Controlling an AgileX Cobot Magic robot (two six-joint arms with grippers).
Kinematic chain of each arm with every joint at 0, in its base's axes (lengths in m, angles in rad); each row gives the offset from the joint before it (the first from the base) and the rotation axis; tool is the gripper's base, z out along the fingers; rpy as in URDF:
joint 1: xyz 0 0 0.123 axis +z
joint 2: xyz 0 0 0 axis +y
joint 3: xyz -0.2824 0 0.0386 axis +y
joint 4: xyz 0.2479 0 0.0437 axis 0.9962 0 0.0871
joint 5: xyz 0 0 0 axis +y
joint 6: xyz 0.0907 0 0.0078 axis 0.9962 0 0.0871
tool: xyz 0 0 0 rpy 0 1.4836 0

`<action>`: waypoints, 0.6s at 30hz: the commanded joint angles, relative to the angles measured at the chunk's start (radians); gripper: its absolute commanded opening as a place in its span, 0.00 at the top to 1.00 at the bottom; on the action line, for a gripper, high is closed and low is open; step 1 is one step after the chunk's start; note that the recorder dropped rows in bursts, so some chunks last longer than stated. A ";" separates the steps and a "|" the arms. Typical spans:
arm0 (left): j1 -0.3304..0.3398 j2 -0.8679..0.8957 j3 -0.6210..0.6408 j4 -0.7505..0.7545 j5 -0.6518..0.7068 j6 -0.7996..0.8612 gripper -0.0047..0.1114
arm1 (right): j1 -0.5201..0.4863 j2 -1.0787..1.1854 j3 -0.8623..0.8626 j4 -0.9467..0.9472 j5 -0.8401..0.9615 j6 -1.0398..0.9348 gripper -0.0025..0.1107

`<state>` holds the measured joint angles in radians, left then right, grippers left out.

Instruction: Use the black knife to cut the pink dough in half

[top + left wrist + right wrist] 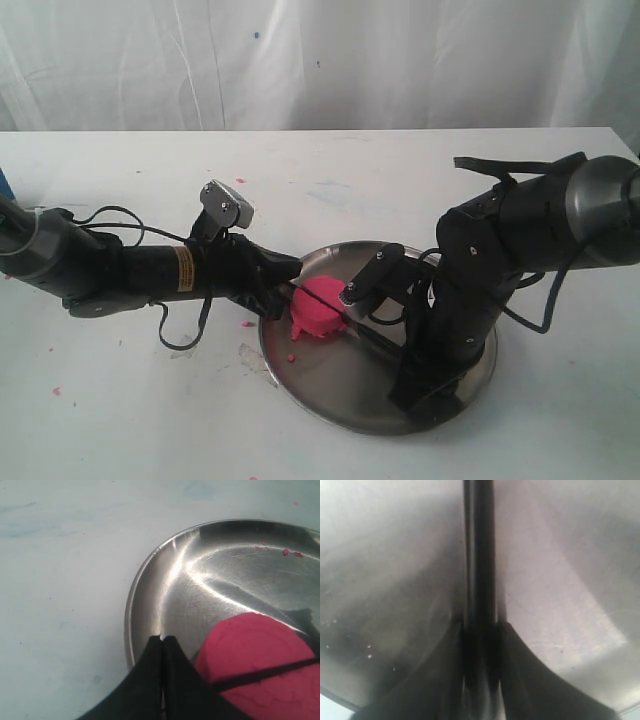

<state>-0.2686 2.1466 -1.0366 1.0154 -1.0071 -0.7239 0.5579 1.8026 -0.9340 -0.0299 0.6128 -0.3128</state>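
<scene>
The pink dough (318,308) is a round lump on the left part of the steel plate (330,375). The black knife (368,335) lies across the top of the dough; it shows as a thin black line on the pink dough (260,645) at the knife (265,674). My right gripper (408,372) is shut on the knife's handle over the plate's near right part. In the right wrist view, the right gripper (480,625) clamps the knife (479,555) above the plate (560,580). My left gripper (290,268) is shut and empty at the plate's left rim, just beside the dough; its tips (163,639) hang over the plate (200,580).
Small pink crumbs (245,323) lie on the white table left of the plate, and more crumbs (286,551) lie on the plate's far side. A white curtain hangs behind the table. Both arms crowd the plate from either side.
</scene>
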 commanded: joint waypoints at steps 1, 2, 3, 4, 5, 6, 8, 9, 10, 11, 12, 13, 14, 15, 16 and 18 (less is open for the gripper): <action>-0.004 0.009 0.009 0.026 0.060 -0.002 0.96 | -0.001 0.001 0.000 0.001 0.005 0.001 0.98; -0.004 0.009 0.009 0.026 0.069 -0.002 0.96 | -0.001 0.001 0.000 0.001 0.003 0.001 0.98; -0.004 0.009 0.009 0.026 0.079 -0.002 0.96 | -0.001 0.001 0.000 0.001 0.003 0.001 0.98; -0.004 0.009 0.009 0.026 0.089 -0.002 0.96 | -0.001 0.001 0.000 0.001 0.001 0.001 0.98; -0.004 0.009 0.009 0.026 0.103 0.002 0.96 | -0.001 0.001 0.000 0.001 0.001 0.001 0.98; -0.004 0.009 0.009 0.026 0.118 0.002 0.96 | -0.001 0.001 0.000 0.001 0.001 0.001 0.98; -0.004 0.009 0.009 0.026 0.141 0.006 0.96 | -0.001 0.001 0.000 0.001 -0.001 0.001 0.98; -0.004 0.009 0.009 0.026 0.146 0.006 0.96 | -0.001 0.001 0.000 0.001 -0.001 0.001 0.98; -0.004 0.009 0.009 0.026 0.146 0.006 0.96 | -0.001 0.001 0.000 0.001 -0.001 0.003 0.98; -0.004 0.009 0.009 0.026 0.146 0.006 0.96 | -0.001 0.003 0.000 0.003 -0.001 0.003 0.98; -0.004 0.009 0.009 0.026 0.144 0.006 0.96 | -0.001 0.003 0.000 0.010 -0.001 0.003 0.98; -0.004 0.009 0.009 0.026 0.144 0.006 0.96 | -0.001 0.005 0.000 0.023 -0.004 0.003 0.98; -0.004 0.009 0.009 0.026 0.144 0.006 0.96 | -0.001 0.005 0.000 0.037 -0.007 0.003 0.98; -0.004 0.009 0.009 0.026 0.144 0.006 0.96 | -0.001 0.005 0.000 0.038 -0.008 0.003 0.98; -0.004 0.009 0.009 0.026 0.144 0.006 0.96 | -0.001 0.005 0.000 0.038 -0.008 0.003 0.98; -0.004 0.009 0.009 0.026 0.144 0.006 0.96 | -0.001 0.005 0.000 0.038 -0.008 0.003 0.98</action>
<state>-0.2686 2.1448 -1.0382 1.0149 -0.9710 -0.7219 0.5579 1.8049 -0.9340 -0.0134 0.6170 -0.3148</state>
